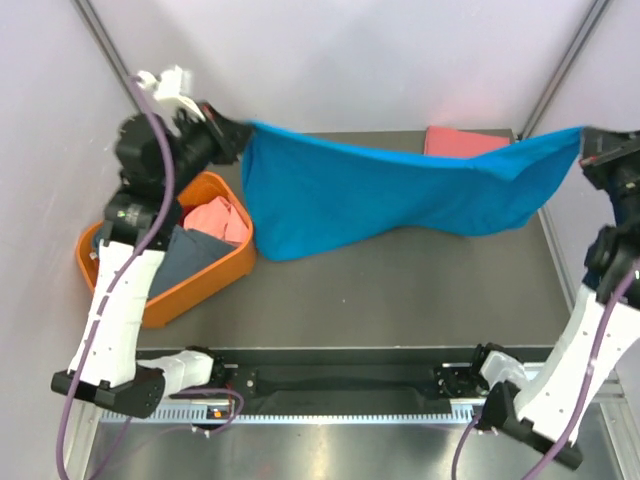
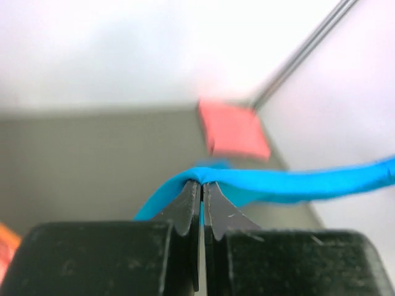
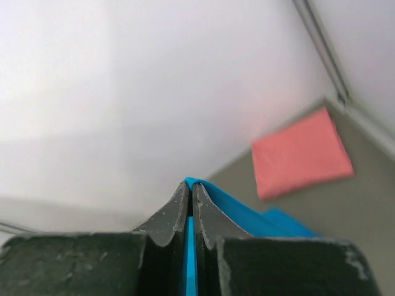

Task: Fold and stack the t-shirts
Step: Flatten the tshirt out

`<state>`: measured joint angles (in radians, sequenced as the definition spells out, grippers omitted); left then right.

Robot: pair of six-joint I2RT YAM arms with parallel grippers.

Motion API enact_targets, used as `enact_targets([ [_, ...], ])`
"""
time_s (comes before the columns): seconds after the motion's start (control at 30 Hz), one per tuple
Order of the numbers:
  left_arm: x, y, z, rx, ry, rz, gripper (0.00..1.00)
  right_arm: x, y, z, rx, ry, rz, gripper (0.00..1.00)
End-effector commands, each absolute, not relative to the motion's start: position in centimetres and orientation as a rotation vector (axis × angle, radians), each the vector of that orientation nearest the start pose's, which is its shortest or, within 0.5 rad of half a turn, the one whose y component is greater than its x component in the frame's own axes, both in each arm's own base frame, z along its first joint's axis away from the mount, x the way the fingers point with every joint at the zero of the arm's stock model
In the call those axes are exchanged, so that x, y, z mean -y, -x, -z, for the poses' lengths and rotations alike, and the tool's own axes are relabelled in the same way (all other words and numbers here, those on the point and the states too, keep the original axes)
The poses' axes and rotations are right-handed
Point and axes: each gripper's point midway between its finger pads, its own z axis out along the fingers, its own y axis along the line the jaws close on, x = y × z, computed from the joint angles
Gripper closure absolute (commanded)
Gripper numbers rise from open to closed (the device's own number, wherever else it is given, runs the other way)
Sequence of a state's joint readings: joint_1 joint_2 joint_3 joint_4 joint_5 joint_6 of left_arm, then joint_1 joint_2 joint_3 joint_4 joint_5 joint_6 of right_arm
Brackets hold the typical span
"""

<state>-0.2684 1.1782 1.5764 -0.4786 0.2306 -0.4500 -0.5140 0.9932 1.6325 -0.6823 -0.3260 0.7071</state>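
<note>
clamped tight in left gripper [image 2: 201,185] and right gripper [image 3: 190,188] at opposite corners: limp, light bright blue cloth t-shirt [image 1: 380,195], sagging between; best held there.

A: Enclosure?
B: Plain pale back wall [image 1: 350,60] and left side panel [image 1: 40,150]. A dark metal post [image 1: 563,68] rises at the far right corner.
A: Work surface?
B: Matte dark grey table [image 1: 400,290], evenly lit. A black rail [image 1: 340,383] runs along its near edge.

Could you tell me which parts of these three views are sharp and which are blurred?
Top external: evenly lit and sharp except for the motion-blurred arms and grippers, blue t-shirt crisp. Left wrist: left tool in focus, folded pink t-shirt behind it blurred. Right wrist: right tool sharp, the same pink t-shirt soft.
</note>
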Motion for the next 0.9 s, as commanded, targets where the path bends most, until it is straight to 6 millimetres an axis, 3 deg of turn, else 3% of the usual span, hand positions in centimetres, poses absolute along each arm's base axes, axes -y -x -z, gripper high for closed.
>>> enact_targets([
  [0.0,14.0,-31.9,-52.9,-1.531,-0.027,0.708,1.00,5.3,-22.6,-54.7,-1.302,-0.669,-0.312,1.00],
  [0.07,13.5,-30.4,-56.6,-1.437,-0.030,0.717,1.00,4.3,-20.1,-57.5,-1.224,-0.637,-0.295,1.00],
  [0.17,13.2,-28.1,-60.3,-1.336,-0.025,0.765,1.00,3.5,-16.8,-59.8,-1.131,-0.628,-0.247,1.00],
  [0.33,13.1,-25.5,-62.5,-1.266,-0.034,0.828,1.00,2.8,-11.2,-62.4,-0.986,-0.640,-0.167,1.00],
  [0.43,13.5,-24.9,-62.4,-1.273,-0.055,0.851,1.00,2.4,-10.7,-62.8,-0.982,-0.620,-0.176,1.00],
  [0.5,13.7,-25.5,-61.5,-1.304,-0.062,0.846,1.00,1.8,-11.8,-62.6,-1.030,-0.578,-0.208,1.00],
  [0.6,14.3,-27.6,-59.5,-1.368,-0.069,0.830,1.00,1.3,-15.1,-61.6,-1.143,-0.509,-0.258,1.00],
  [0.8,16.1,-35.3,-51.5,-1.593,-0.056,0.767,1.00,4.0,-24.9,-56.9,-1.308,-0.517,-0.350,1.00],
  [0.87,16.9,-38.4,-48.5,-1.668,-0.051,0.751,1.00,5.0,-28.5,-54.1,-1.377,-0.544,-0.392,1.00],
])
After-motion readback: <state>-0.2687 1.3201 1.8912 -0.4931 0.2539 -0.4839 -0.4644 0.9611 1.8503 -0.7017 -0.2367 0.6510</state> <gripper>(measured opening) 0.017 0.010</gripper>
